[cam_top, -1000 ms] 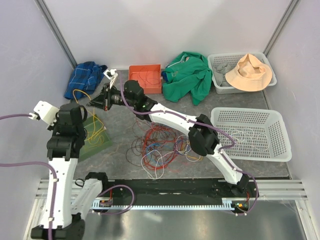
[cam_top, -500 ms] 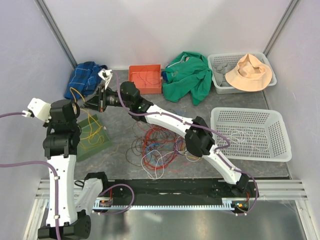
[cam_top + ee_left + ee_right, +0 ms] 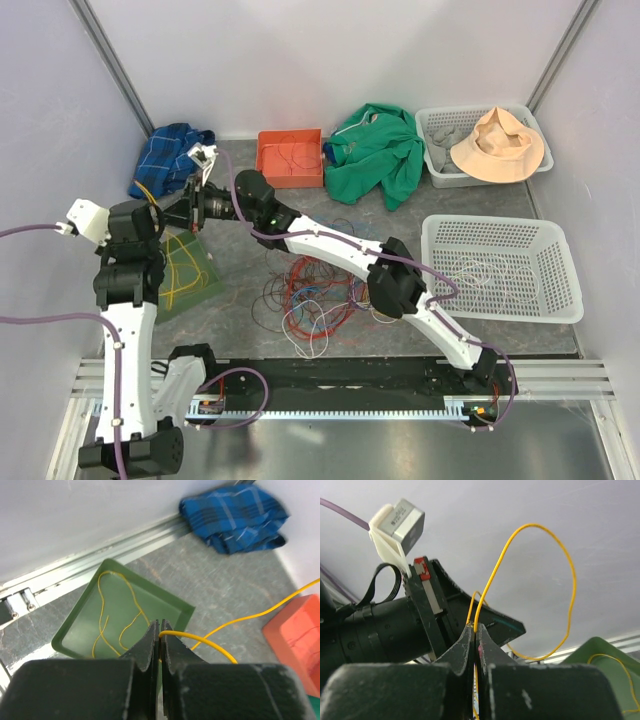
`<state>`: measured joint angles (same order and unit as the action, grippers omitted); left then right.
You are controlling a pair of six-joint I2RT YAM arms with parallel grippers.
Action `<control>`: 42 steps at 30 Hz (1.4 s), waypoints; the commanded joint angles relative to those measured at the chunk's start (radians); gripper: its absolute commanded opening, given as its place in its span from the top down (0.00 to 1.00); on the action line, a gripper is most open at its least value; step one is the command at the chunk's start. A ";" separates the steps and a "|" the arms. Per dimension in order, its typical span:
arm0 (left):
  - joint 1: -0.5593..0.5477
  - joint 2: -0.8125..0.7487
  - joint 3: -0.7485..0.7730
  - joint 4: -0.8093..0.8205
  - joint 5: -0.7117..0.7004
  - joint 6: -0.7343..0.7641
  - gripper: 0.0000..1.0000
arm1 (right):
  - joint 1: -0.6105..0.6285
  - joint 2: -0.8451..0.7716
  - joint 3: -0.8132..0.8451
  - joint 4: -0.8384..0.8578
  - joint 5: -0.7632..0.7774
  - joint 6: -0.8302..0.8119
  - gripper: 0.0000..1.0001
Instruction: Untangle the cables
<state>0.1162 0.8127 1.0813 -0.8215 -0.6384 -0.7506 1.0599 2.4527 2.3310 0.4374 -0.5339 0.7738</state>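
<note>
- Tangle of cables (image 3: 310,290) is piled on the table (image 3: 235,255) to the right of the green tray (image 3: 80,630), mostly red, orange and white loops, well apart from both grippers.
- One yellow cable (image 3: 535,525) is held up in the air near the tray's far edge.
- The left gripper (image 3: 159,630) is clamped tight on it, fingers pressed together, with the wire coming out sideways.
- The right gripper (image 3: 474,630) is clenched on what looks like the same wire, right next to the left one, and a big loop is arched above it.
- A few more yellow strands are laid inside the tray.
- A blue plaid cloth (image 3: 170,160) is bunched up just beyond the tray.
</note>
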 commanded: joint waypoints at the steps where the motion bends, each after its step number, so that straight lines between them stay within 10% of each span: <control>1: 0.026 0.042 -0.064 0.056 0.058 -0.038 0.98 | -0.049 0.089 -0.018 0.070 0.003 0.062 1.00; 21: 0.137 0.066 -0.193 0.058 0.237 -0.177 0.98 | -0.046 0.048 -0.197 -0.068 0.028 -0.125 0.86; 25: 0.138 0.043 -0.184 0.018 0.200 -0.188 0.98 | -0.026 0.033 -0.182 -0.123 0.032 -0.159 0.38; 31: 0.140 0.033 -0.189 0.004 0.183 -0.207 0.98 | 0.003 -0.063 -0.249 -0.216 0.115 -0.275 0.02; 39: 0.142 0.028 -0.170 -0.036 0.129 -0.216 0.93 | 0.055 -0.118 -0.213 -0.434 0.288 -0.432 0.02; 42: 0.140 0.036 -0.176 -0.034 0.134 -0.208 0.60 | 0.058 -0.129 -0.239 -0.489 0.327 -0.446 0.02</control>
<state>0.2520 0.8536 0.8822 -0.8433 -0.4686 -0.9310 1.1091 2.3745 2.0827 0.0589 -0.3058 0.4065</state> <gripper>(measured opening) 0.235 0.979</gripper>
